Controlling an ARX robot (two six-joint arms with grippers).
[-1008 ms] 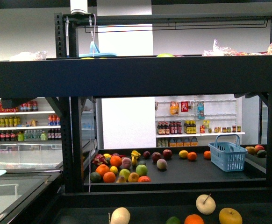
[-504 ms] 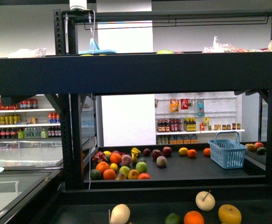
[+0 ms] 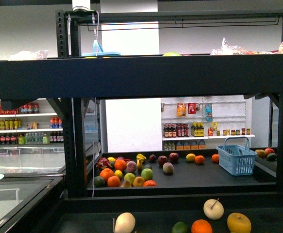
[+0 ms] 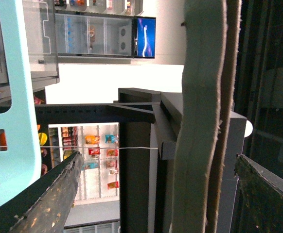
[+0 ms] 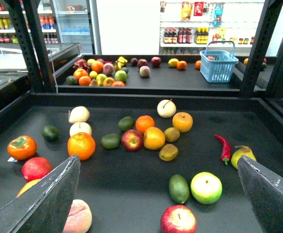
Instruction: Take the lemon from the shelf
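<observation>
While right fingers (image 5: 156, 194) hang spread above shelf (image 5: 132, 187), left fingers (image 4: 156, 194) spread too; lemon unidentified.

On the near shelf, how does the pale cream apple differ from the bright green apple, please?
The cream apple is almost white, the green apple vivid green. The cream apple has a long thin stem, the green apple only a dark dimple. The cream apple lies farther back than the green apple. Both are round and rest on the shelf.
</observation>
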